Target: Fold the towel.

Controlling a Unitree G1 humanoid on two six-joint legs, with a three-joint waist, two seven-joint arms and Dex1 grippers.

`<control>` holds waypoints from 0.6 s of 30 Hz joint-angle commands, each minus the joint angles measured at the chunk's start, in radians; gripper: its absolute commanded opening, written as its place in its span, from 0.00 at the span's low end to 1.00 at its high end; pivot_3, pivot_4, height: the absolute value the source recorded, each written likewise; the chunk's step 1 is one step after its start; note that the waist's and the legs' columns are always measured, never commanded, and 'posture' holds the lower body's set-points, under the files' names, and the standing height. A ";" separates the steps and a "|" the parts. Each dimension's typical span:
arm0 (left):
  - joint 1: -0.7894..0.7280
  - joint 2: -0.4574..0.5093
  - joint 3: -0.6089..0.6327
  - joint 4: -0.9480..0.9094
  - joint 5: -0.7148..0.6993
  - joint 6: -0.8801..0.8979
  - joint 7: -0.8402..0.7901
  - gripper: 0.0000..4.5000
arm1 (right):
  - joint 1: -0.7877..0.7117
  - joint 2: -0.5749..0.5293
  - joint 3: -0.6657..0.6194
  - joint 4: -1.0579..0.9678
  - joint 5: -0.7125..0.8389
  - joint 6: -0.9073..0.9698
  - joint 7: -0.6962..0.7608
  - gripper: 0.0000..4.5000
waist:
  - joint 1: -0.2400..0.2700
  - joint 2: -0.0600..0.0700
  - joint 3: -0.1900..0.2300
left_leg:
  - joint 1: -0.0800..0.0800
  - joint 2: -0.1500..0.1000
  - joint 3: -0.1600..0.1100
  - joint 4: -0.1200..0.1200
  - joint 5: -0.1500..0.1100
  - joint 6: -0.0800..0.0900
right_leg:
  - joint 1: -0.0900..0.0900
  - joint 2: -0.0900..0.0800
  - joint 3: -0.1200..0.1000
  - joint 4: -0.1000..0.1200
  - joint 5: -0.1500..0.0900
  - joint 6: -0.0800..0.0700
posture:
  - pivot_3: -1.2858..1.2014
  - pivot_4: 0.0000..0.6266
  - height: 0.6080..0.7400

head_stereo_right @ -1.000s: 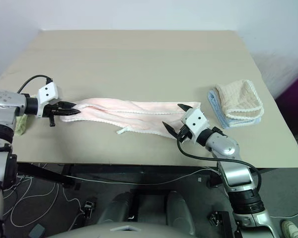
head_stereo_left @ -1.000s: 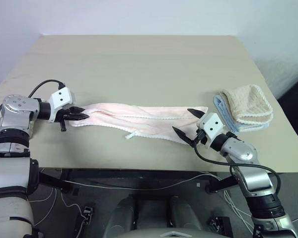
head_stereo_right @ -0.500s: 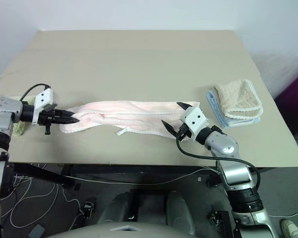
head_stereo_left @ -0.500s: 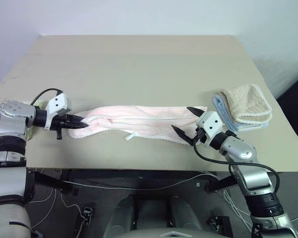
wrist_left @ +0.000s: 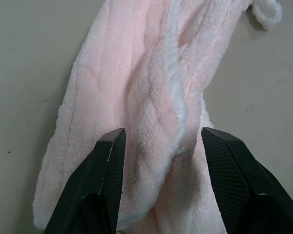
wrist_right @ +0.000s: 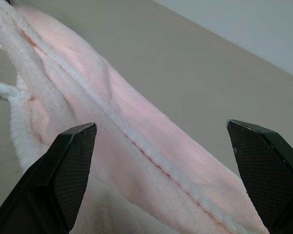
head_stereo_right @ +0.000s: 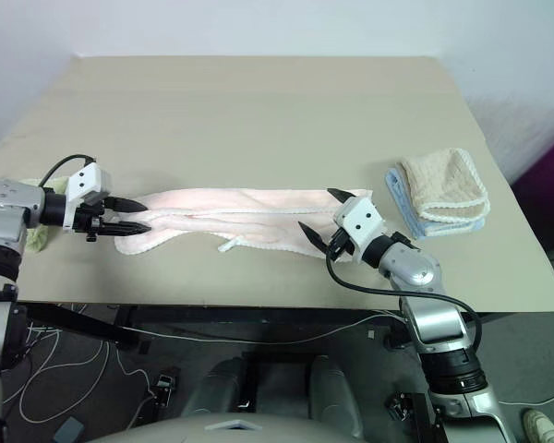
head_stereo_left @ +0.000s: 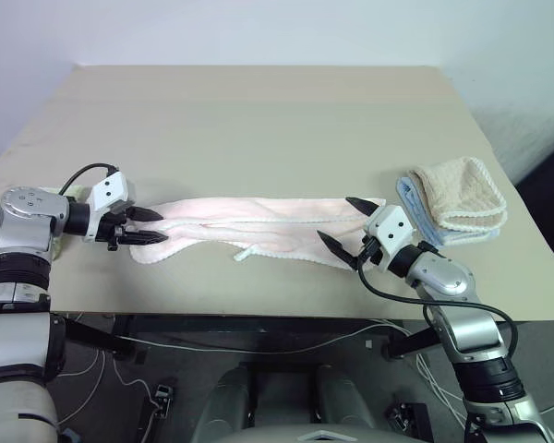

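A long pink towel [head_stereo_left: 258, 221] lies bunched lengthwise on the beige table [head_stereo_left: 258, 111], near its front edge. My left gripper [head_stereo_left: 155, 227] is open at the towel's left end, one finger on each side of the crumpled cloth [wrist_left: 151, 87], which rests on the table below them. At the towel's right end my right gripper [head_stereo_left: 337, 220] stands wide open, its fingertips [wrist_right: 73, 146] spread over the pink cloth [wrist_right: 112, 97] without closing on it.
A folded beige towel [head_stereo_left: 462, 192] sits on a folded light-blue one [head_stereo_left: 406, 196] at the right, close to my right gripper. A yellow-green cloth [head_stereo_right: 39, 238] peeks out under my left arm at the table's left edge. The table's front edge runs just below the towel.
My left gripper was shut on the towel's left end and has opened, releasing it; that end now lies on the table. The right gripper has not moved.
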 commanded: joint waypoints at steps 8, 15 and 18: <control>-0.006 0.003 0.041 -0.008 -0.037 0.020 0.067 0.45 | -0.005 0.006 0.004 -0.034 0.003 -0.011 -0.001 1.00 | 0.000 0.000 0.000 | 0.000 0.000 0.000 0.000 0.000 0.000 | 0.000 0.000 0.000 0.000 0.000 0.000 | 0.52 0.24 1.00; 0.003 0.004 0.044 -0.022 -0.052 0.034 0.060 0.01 | -0.003 0.008 0.008 -0.021 0.003 -0.024 -0.001 1.00 | 0.000 0.000 0.000 | 0.000 0.000 0.000 0.000 0.000 0.000 | 0.000 0.000 0.000 0.000 0.000 0.000 | 0.52 0.24 1.00; 0.005 0.005 0.042 -0.028 -0.055 0.032 0.059 0.01 | -0.003 0.007 0.008 -0.020 0.003 -0.026 -0.002 1.00 | 0.000 0.000 0.000 | 0.000 0.000 0.000 0.000 0.000 0.000 | 0.000 0.000 0.000 0.000 0.000 0.000 | 0.52 0.24 1.00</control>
